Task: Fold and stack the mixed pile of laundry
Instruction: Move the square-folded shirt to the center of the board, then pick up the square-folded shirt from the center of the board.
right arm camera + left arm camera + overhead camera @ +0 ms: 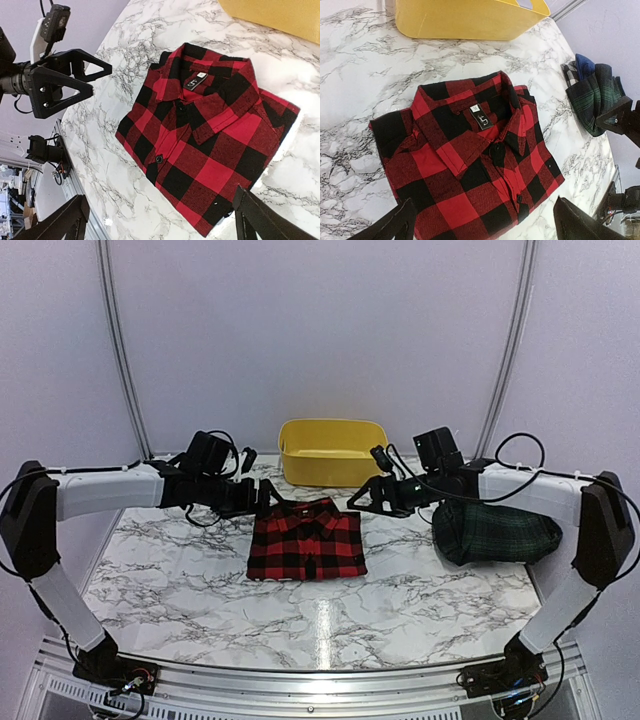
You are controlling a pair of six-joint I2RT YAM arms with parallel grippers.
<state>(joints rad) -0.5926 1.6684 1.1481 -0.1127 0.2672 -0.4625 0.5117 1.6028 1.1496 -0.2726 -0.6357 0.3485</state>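
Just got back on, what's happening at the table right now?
The left gripper and right gripper hover open over the far edge of the folded red-and-black checked shirt, which lies flat mid-table. Neither holds anything. The green tartan garment sits bunched on the right, not yet folded.

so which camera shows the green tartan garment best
Top external: the green tartan garment shows almost whole, as a crumpled heap. Left wrist catches only part of it at the frame's right edge; right wrist misses it.
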